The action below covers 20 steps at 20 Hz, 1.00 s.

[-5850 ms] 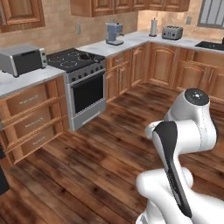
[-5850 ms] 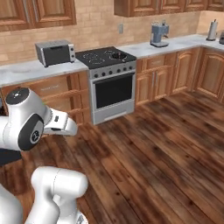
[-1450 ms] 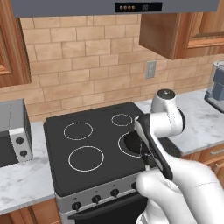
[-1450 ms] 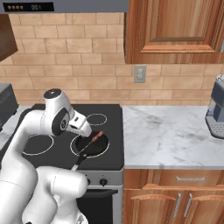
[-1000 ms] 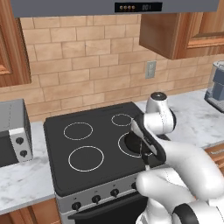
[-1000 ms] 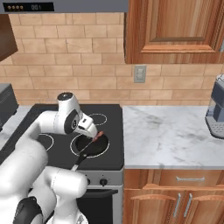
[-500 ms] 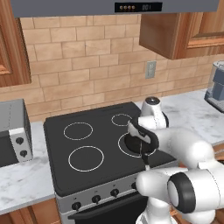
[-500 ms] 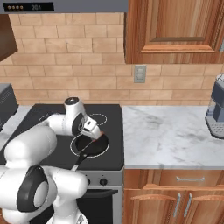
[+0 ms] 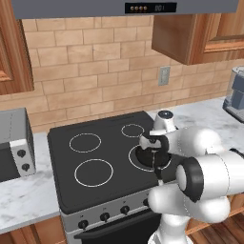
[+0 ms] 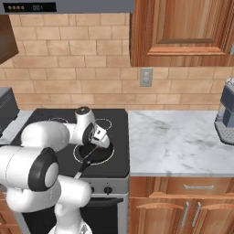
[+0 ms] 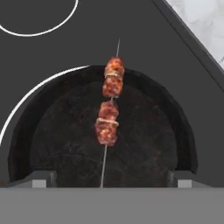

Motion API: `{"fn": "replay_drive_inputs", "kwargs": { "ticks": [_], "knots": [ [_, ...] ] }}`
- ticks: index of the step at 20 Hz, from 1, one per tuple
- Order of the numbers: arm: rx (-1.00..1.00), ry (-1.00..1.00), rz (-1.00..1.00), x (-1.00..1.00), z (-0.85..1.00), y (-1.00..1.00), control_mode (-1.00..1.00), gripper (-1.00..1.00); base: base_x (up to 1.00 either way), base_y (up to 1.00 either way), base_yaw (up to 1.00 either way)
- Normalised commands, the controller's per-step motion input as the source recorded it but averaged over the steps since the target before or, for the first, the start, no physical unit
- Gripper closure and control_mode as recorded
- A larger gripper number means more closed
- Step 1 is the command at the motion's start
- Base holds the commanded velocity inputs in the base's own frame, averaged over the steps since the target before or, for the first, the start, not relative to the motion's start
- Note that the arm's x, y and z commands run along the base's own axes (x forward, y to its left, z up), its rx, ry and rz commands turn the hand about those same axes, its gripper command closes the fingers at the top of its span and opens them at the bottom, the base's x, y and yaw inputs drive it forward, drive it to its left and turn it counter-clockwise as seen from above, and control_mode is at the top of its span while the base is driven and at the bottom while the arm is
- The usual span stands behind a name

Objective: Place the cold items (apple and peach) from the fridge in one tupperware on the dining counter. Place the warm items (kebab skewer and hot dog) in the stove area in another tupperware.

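Note:
The kebab skewer (image 11: 109, 109), a thin metal stick with several browned meat chunks, lies across a round black pan (image 11: 57, 144). The pan (image 9: 143, 158) sits on the front right burner of the stove (image 9: 95, 143), its handle pointing toward the front edge (image 10: 82, 171). My gripper (image 11: 111, 178) hangs just above the pan, open, with one fingertip on each side of the skewer's bare end and nothing gripped between the fingers. From the base views the hand (image 9: 151, 143) (image 10: 98, 137) points down over the pan (image 10: 93, 154).
A silver toaster oven (image 9: 12, 145) stands on the counter left of the stove. The marbled countertop (image 10: 173, 141) runs to the right, with a coffee machine (image 10: 226, 112) at its far end. Brick wall, outlet (image 9: 163, 76) and wooden cabinets lie behind.
The base drove up to the stove, then stopped. Over the last second the arm has stretched forward and down, bringing the open hand close over the pan.

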Motion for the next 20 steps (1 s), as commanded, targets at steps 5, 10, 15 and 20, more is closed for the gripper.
{"fn": "replay_drive_inputs", "kwargs": {
  "ticks": [5,10,15,20],
  "knots": [
    [0.00,0.00,0.00,0.24,-0.29,-0.01,-1.00,-1.00,0.00,0.00,0.00],
    [0.00,0.00,0.00,0.19,-0.25,0.00,-1.00,-1.00,0.00,0.00,0.00],
    [0.00,0.02,0.00,0.16,-0.27,0.00,-1.00,-1.00,0.00,0.00,0.00],
    [0.00,0.06,0.00,0.18,-0.26,0.00,-1.00,1.00,0.00,0.00,0.00]
  ]
}}
